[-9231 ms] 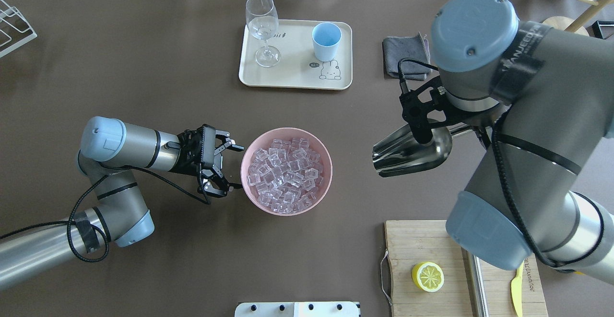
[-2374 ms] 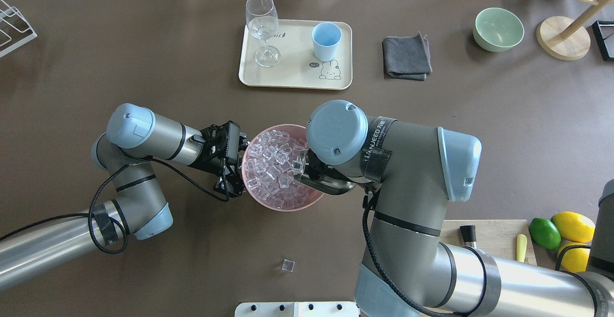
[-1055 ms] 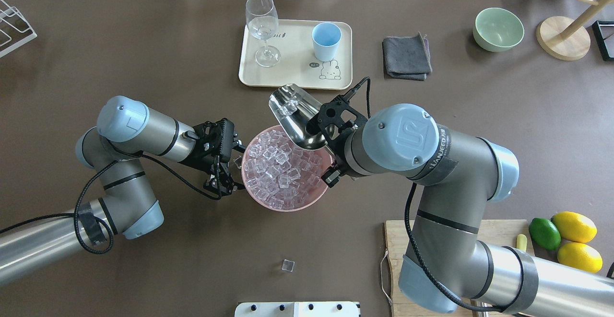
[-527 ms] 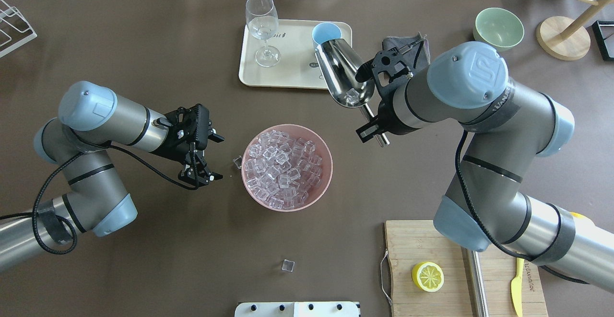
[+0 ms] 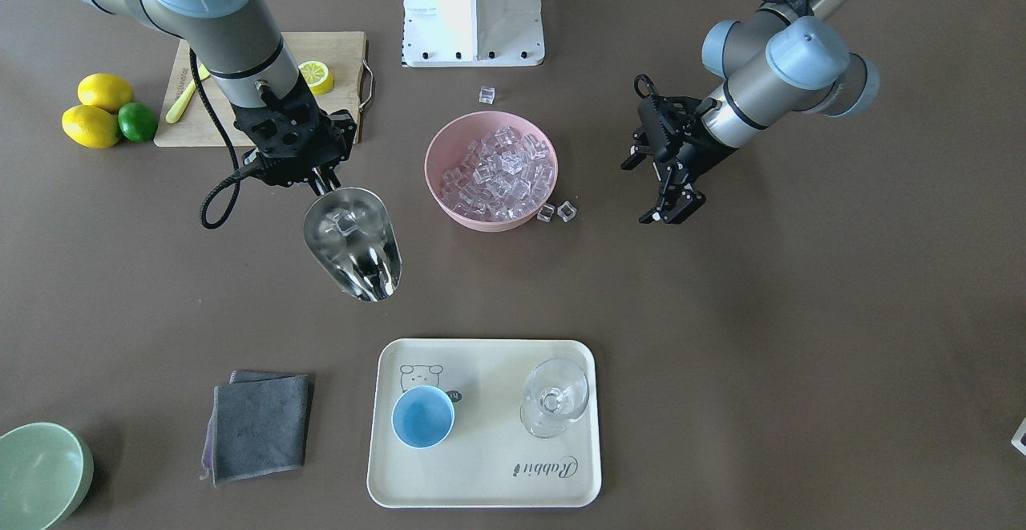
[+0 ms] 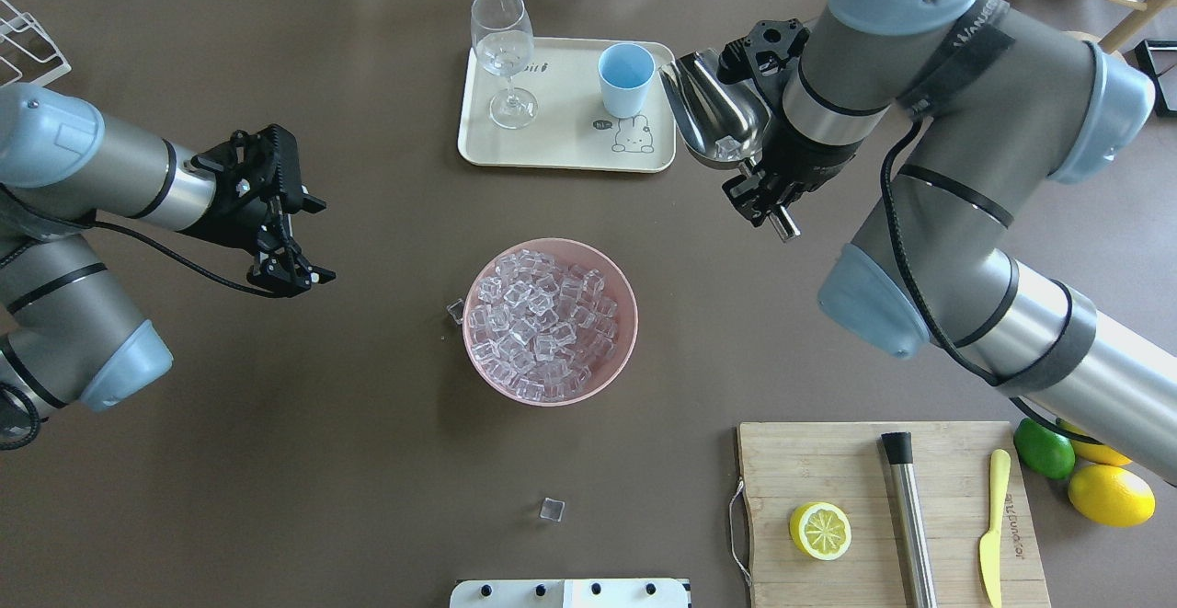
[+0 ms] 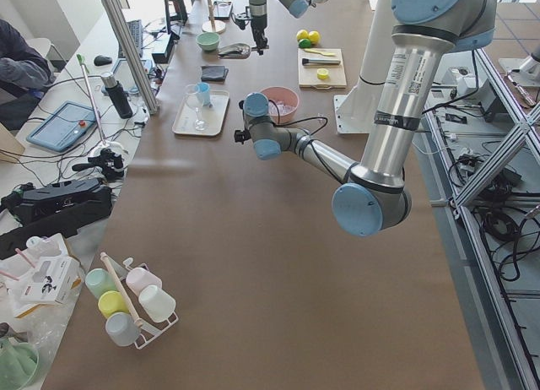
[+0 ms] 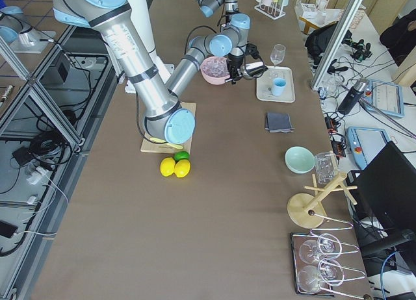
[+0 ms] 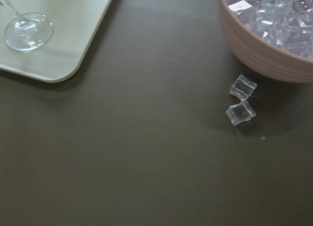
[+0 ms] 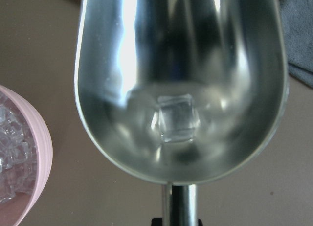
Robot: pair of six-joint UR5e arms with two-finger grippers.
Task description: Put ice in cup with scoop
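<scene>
My right gripper (image 6: 768,192) is shut on the handle of the steel scoop (image 6: 713,116), held in the air just right of the light-blue cup (image 6: 626,79) with its mouth toward the cup. The scoop (image 10: 181,79) holds one ice cube (image 10: 177,117). The cup (image 5: 422,417) stands upright on the cream tray (image 6: 552,134). More ice (image 6: 542,323) fills the pink bowl (image 6: 618,371) at mid table. My left gripper (image 6: 322,240) is open and empty, well left of the bowl.
A stemmed glass (image 6: 503,47) stands on the tray left of the cup. Loose cubes lie by the bowl (image 6: 456,311) and near the front edge (image 6: 552,509). A grey cloth (image 5: 260,424), a green bowl (image 5: 40,474) and a cutting board (image 6: 874,470) with lemon half, steel cylinder and knife lie on the right.
The right arm scooped in the bowl, lifted the scoop toward the cup, and has now lowered it right of the cup. The left gripper has pulled back left, away from the bowl.
</scene>
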